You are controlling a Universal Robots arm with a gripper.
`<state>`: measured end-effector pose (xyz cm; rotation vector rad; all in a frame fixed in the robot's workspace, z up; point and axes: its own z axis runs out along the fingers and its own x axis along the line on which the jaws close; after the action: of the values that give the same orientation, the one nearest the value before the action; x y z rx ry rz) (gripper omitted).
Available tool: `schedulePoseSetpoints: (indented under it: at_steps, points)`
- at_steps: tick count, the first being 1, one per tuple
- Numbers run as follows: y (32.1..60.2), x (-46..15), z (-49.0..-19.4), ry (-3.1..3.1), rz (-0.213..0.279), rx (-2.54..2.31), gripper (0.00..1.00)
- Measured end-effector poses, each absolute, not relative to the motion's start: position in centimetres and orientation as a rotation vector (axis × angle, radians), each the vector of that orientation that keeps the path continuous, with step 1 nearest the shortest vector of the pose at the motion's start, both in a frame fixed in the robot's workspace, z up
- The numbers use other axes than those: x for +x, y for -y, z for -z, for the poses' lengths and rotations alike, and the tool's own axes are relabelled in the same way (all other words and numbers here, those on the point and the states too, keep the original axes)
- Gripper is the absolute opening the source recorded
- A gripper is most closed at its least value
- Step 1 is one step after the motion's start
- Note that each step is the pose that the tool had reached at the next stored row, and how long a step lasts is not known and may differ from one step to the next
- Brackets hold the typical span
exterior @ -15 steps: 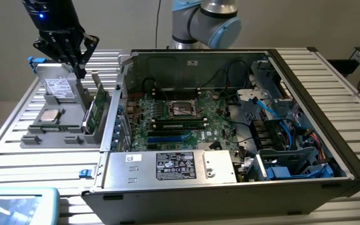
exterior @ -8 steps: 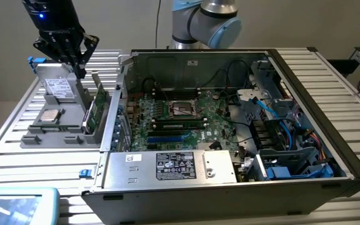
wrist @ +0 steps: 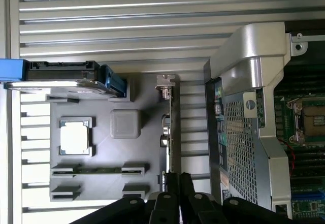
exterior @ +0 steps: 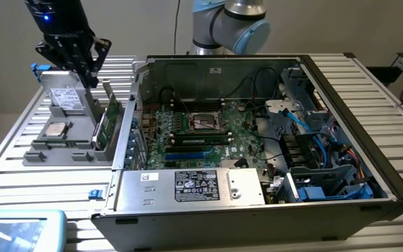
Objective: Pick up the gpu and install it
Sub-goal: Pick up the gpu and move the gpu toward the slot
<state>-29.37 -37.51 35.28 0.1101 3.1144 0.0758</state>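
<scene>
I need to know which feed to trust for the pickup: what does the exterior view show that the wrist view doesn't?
Exterior view's extras: the power supply, blue cables and the robot arm's joint. Shared: the grey tray, memory stick, hard drive, processor chip, the graphics card standing on edge with the end effector some way above it, and the computer case.

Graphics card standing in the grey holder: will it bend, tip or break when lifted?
The graphics card looks like a thin rigid board, so it probably stays stiff. It stands on edge in a slot of the grey holder, so a sideways push may tilt or jam it. Its exposed parts seem fragile; a hard squeeze could harm them.
</scene>
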Motion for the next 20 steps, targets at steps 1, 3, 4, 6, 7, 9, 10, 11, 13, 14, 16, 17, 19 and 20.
schedulePoseSetpoints:
  at_steps: [1,3,4,6,7,9,10,11,13,14,16,17,19,20]
  points:
    - [37.5,-29.4,-35.3,-3.114,-0.076,0.110,0.25]
    - [37.5,-29.4,-35.3,-3.114,-0.076,0.110,0.32]
    - [37.5,-29.4,-35.3,-3.114,-0.077,0.110,0.37]
    - [37.6,-29.5,-35.2,-3.114,-0.083,0.110,0.44]
    - [37.6,-29.5,-35.1,-3.114,-0.089,0.110,0.44]
    - [37.8,-29.7,-34.9,-3.114,-0.099,0.108,0.44]
    - [37.9,-29.8,-34.7,-3.113,-0.106,0.106,0.44]
    - [38.1,-29.9,-34.6,-3.114,-0.113,0.105,0.44]
    - [38.4,-30.2,-34.3,-3.114,-0.125,0.102,0.44]
    - [38.5,-30.4,-34.2,-3.113,-0.129,0.101,0.44]
    - [38.7,-30.6,-34.0,-3.112,-0.145,0.098,0.44]
    - [38.8,-30.6,-33.9,-3.110,-0.154,0.097,0.44]
    - [38.9,-30.7,-33.6,-3.109,-0.166,0.096,0.44]
    - [39.0,-30.7,-33.5,-3.109,-0.170,0.096,0.44]
